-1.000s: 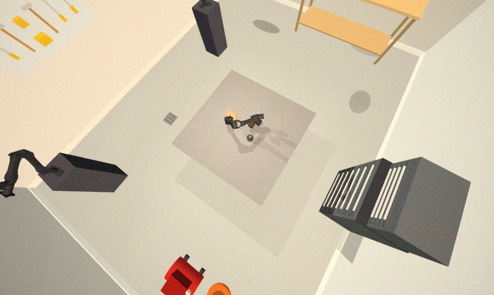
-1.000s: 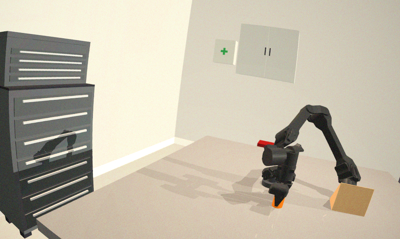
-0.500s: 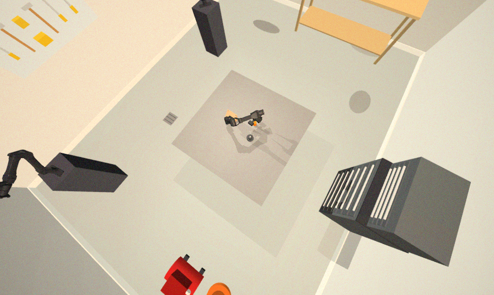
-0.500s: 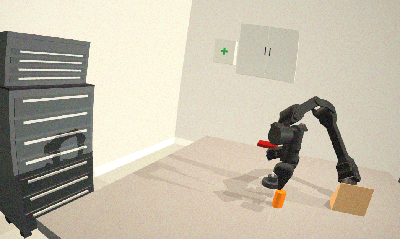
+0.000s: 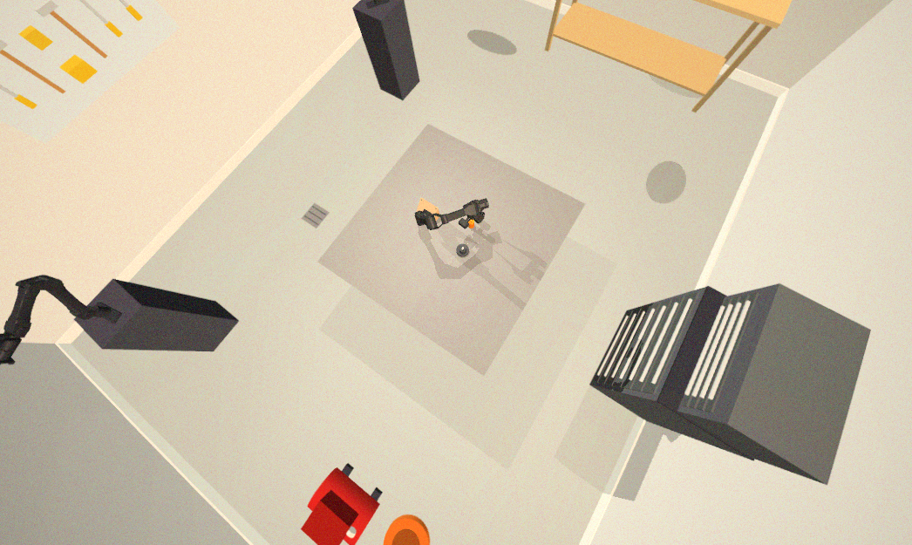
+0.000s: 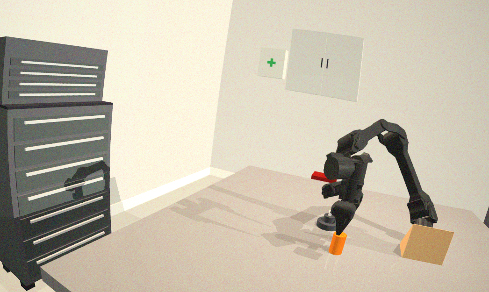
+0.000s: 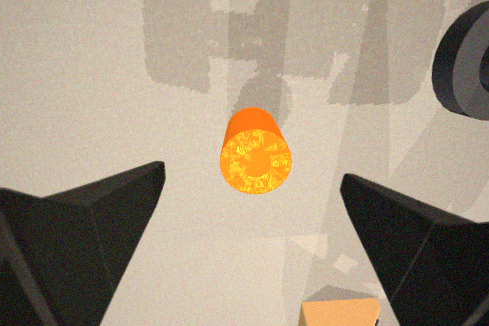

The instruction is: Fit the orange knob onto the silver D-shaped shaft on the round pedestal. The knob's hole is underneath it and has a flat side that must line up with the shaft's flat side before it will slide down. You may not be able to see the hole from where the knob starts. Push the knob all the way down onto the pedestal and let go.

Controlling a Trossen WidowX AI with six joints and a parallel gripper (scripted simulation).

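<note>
The orange knob (image 5: 471,224) (image 6: 337,244) (image 7: 255,161) stands upright on the table (image 5: 470,337) (image 6: 180,252). Its upper face, in the wrist view, shows a plain orange centre inside a mottled yellow ring. Its underside is hidden. My gripper (image 5: 471,220) (image 6: 339,233) (image 7: 255,176) is open and empty, with its fingertips close above the knob and one finger to each side of it in the wrist view. The dark round pedestal (image 5: 462,250) (image 6: 324,223) (image 7: 466,80) stands beside the knob, with the silver shaft (image 6: 329,213) upright on it. The shaft's flat side cannot be made out.
A tan wedge-shaped block (image 5: 425,205) (image 6: 427,244) (image 7: 339,312) sits near the arm's base. A red object (image 6: 318,176) shows beyond the table's far side in the exterior view. A grey drawer cabinet (image 5: 793,378) (image 6: 57,130) stands away from the table.
</note>
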